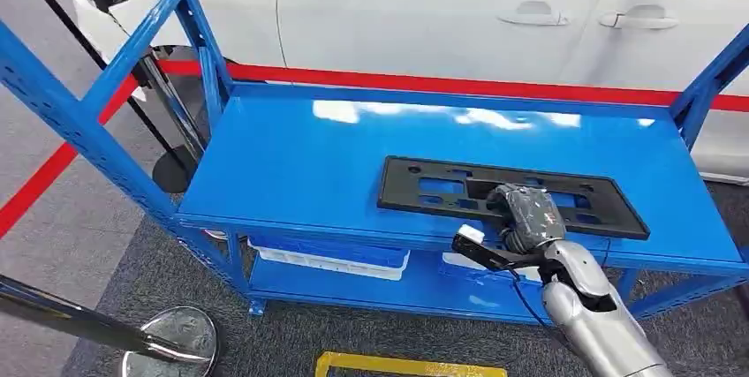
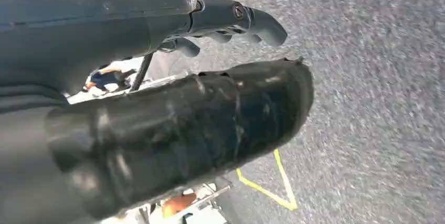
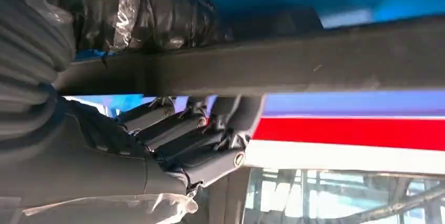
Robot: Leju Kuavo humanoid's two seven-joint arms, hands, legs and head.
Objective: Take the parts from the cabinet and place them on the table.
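Grey and wrapped in dark speckled tape, the right hand [image 1: 527, 214] grips the front long edge of a flat black rectangular plastic frame [image 1: 442, 186] with several cut-out openings. In the right wrist view the thumb [image 3: 157, 14] lies on one face of the black bar [image 3: 325, 61] and the dark fingers [image 3: 183, 140] are curled against the other face, so the hand is closed on the part. The frame lies on the top shelf of the blue metal rack [image 1: 291, 156], towards its front right part, with its long side along the front edge. On the lower shelf, near the front edge, stands a white plastic tray [image 1: 327, 260]. Behind the rack a white car [image 1: 459, 15] is parked, and a red barrier belt runs above the floor. The left hand [image 2: 225, 22] hangs over grey carpet [image 2: 378, 103] with fingers slightly bent and apart, holding nothing.
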